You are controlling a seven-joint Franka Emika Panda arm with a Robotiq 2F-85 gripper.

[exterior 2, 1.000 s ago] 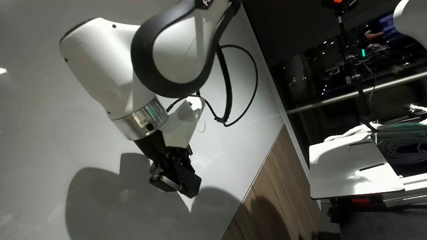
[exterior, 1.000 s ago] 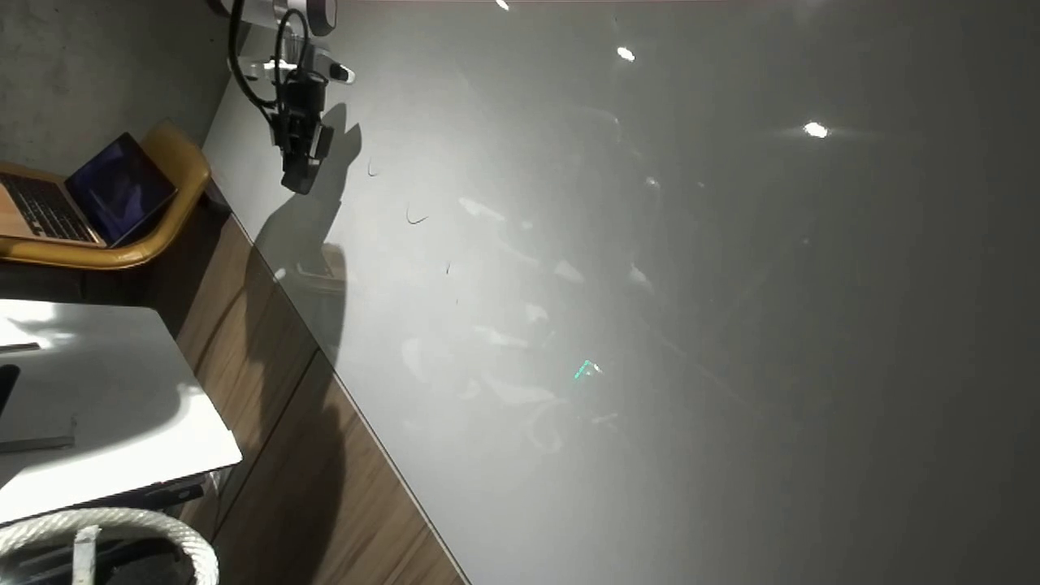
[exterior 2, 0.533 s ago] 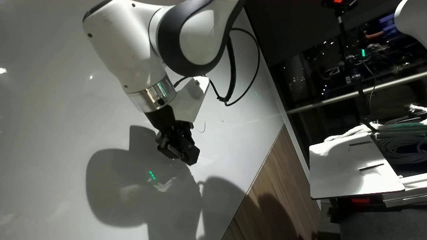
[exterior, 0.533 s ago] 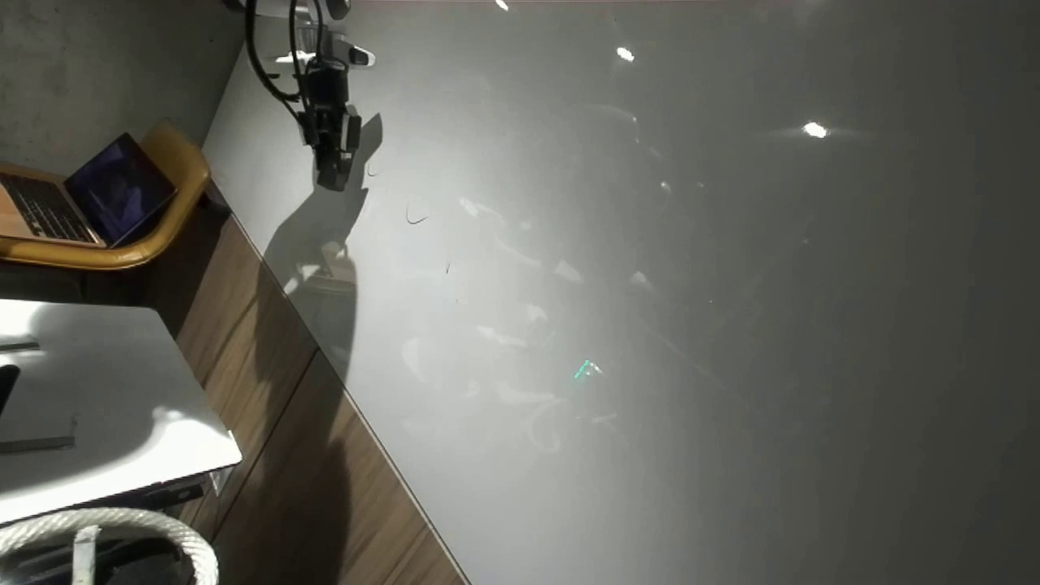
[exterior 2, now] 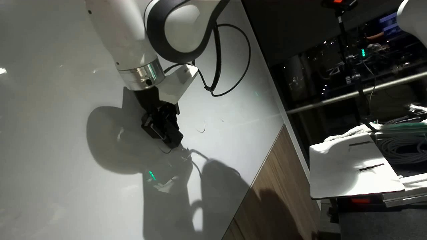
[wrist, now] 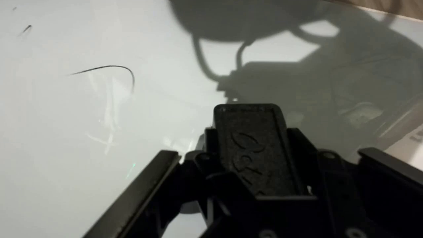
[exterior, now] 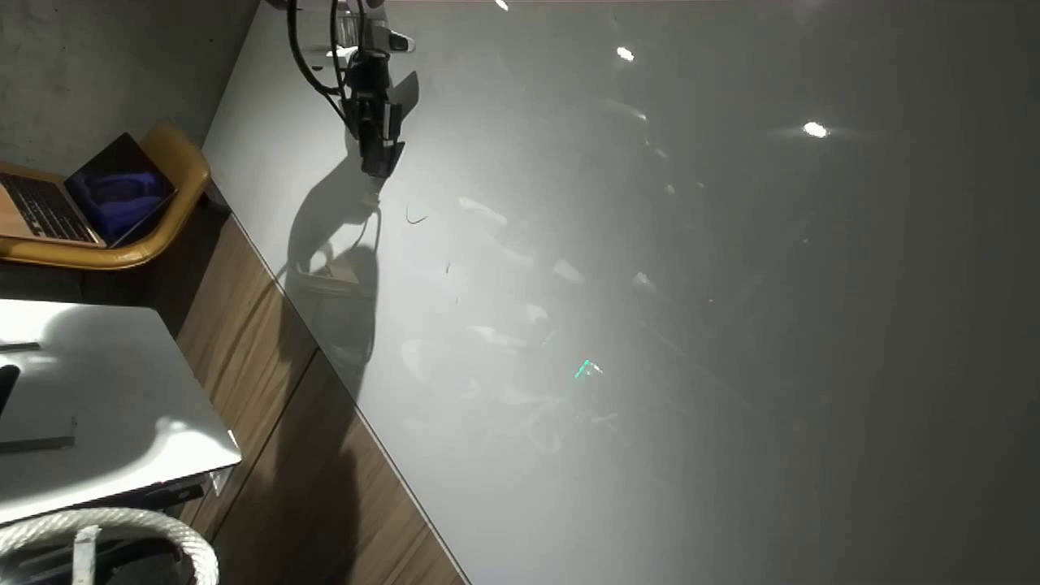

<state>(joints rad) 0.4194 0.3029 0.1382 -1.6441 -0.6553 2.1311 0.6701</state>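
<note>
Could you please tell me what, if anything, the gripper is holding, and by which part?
The gripper holds a dark lettered block, clamped by its two long sides.

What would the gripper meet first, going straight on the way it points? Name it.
The white surface, most likely: the gripper points towards it, and the dark block in its grip would land first. Any gap is hard to judge; block and surface may be touching.

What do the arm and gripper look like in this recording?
The arm has rounded white shells, a dark grey joint band, a silver ring near its end and a white angular bracket. Black cables loop alongside. The gripper is black and angular, with bar-like links.
</note>
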